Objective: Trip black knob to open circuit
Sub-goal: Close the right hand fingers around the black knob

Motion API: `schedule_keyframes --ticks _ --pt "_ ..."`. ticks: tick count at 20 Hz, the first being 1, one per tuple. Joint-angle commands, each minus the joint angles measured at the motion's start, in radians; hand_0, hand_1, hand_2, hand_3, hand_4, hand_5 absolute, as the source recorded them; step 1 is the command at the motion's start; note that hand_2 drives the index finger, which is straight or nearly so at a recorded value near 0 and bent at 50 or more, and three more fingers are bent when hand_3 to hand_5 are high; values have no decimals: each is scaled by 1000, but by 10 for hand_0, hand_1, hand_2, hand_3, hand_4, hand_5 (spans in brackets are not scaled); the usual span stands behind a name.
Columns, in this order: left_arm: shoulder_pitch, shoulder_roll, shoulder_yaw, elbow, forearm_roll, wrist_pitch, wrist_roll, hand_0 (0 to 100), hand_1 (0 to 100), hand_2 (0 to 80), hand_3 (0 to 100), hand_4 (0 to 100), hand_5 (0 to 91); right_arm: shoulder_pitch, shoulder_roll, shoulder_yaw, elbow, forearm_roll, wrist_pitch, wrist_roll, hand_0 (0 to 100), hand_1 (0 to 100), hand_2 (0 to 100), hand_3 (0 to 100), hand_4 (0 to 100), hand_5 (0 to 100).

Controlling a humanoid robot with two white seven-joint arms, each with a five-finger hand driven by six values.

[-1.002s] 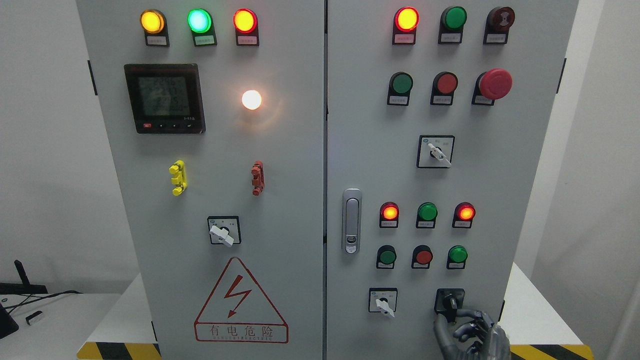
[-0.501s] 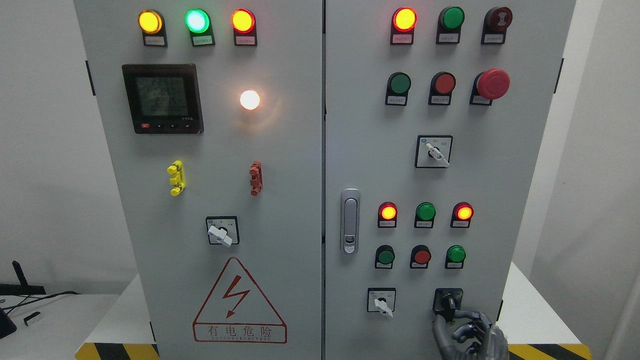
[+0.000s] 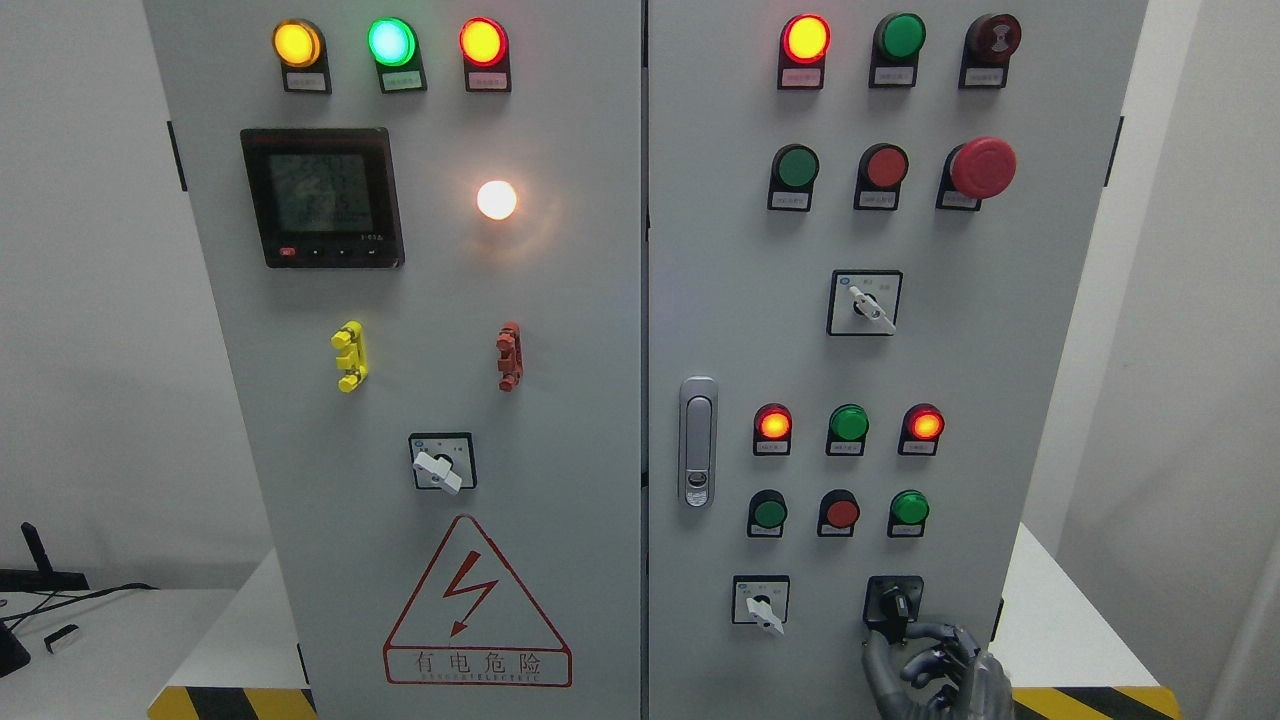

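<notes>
The black knob (image 3: pixel 893 602) sits in a black square plate at the lower right of the grey cabinet's right door (image 3: pixel 720 300), its handle pointing down. My right hand (image 3: pixel 935 670) comes up from the bottom edge just below it. The thumb rises left of the handle's lower tip and the curled index finger (image 3: pixel 928 631) reaches that tip from the right, so the hand is pinched on the knob's lower end. The other fingers are curled underneath. My left arm is out of view.
A white selector switch (image 3: pixel 762 604) sits left of the knob, with three push buttons (image 3: pixel 841 512) and three indicator lamps (image 3: pixel 848 424) above. The door latch (image 3: pixel 697 441) is at the seam. A red mushroom button (image 3: pixel 981 167) sticks out higher up. White tables flank the cabinet.
The whole picture has drifted a few pixels to the left. My right hand stays at the knob's lower end, and the knob's angle looks the same.
</notes>
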Motion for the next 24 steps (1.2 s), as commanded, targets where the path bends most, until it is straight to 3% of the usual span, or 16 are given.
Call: schedule_keyframes --ticks 1,24 --pt "0 0 0 1 -31 0 -1 120 389 0 0 0 0 -2 0 0 5 1 1 0 318 752 530 839 830 919" --pt "0 0 0 1 -31 0 -1 120 389 0 0 0 0 -23 2 -1 23 -8 3 0 330 735 540 857 841 926"
